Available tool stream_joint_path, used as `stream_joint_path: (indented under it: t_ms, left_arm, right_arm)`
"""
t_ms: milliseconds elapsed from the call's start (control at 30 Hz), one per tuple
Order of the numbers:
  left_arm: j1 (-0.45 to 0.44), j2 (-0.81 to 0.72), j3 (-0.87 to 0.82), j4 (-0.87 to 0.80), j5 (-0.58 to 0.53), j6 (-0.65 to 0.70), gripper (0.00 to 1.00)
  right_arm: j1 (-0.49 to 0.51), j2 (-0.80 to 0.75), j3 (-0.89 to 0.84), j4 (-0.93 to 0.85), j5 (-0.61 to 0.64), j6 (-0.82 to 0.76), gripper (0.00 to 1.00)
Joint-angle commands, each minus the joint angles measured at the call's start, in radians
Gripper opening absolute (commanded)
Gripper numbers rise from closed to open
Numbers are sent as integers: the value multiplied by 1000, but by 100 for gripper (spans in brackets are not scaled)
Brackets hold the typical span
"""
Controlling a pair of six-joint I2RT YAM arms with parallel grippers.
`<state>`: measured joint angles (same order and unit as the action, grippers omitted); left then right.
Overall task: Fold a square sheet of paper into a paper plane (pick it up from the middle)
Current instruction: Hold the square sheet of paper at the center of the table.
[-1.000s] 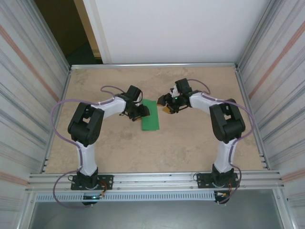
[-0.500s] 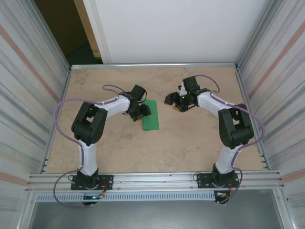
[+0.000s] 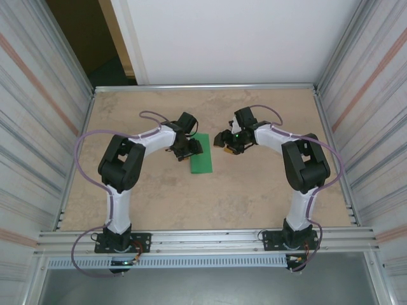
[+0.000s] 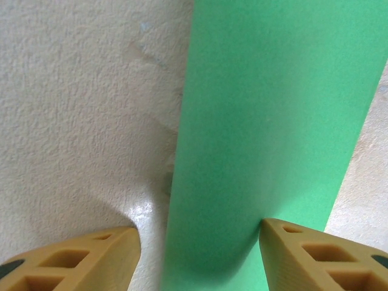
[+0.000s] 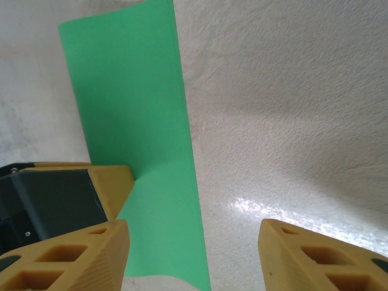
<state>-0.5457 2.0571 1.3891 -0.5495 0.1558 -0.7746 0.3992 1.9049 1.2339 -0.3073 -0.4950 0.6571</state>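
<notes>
The square sheet of paper [image 3: 202, 154] is bright green and lies folded into a narrow rectangle on the tan table, between the two arms. My left gripper [image 3: 193, 147] hangs low over its left edge and is open. In the left wrist view the paper [image 4: 273, 121] runs lengthwise between the jaws of my left gripper [image 4: 199, 230], one finger [image 4: 315, 254] touching its surface, the other over bare table. My right gripper [image 3: 224, 141] is open just right of the sheet. In the right wrist view the paper [image 5: 139, 139] lies toward the left side of my right gripper [image 5: 194, 227], with nothing held.
The table [image 3: 254, 190] is walled by corrugated metal panels on both sides and an aluminium rail [image 3: 203, 238] along the near edge. In the right wrist view the left gripper's finger [image 5: 112, 182] presses on the paper's far side.
The right gripper swung out to the right and came back close to the paper's right edge. The left arm shifted slightly. The paper has not moved.
</notes>
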Motion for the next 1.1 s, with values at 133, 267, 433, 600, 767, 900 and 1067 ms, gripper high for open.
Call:
stream_joint_path:
  t_ms: [133, 267, 433, 600, 767, 900, 1067]
  left_arm:
    - [-26, 225, -69, -73, -18, 25, 60]
    - [-26, 239, -64, -82, -24, 24, 60]
    - [-24, 257, -55, -106, -34, 8, 60]
    - [-22, 260, -49, -124, -47, 5, 60]
    - [-20, 264, -50, -124, -41, 4, 60]
    - [-20, 268, -52, -124, -36, 10, 60]
    - [-19, 270, -52, -121, -33, 17, 60]
  right_arm:
    - [-2, 29, 32, 15, -5, 43, 57]
    - [0, 39, 36, 29, -28, 46, 57]
    - [-5, 51, 39, 44, -64, 39, 56]
    - [4, 55, 39, 63, -84, 40, 55]
    - [4, 77, 41, 101, -157, 44, 53]
    - [7, 88, 46, 109, -181, 42, 48]
    - [17, 130, 75, 99, -210, 36, 32]
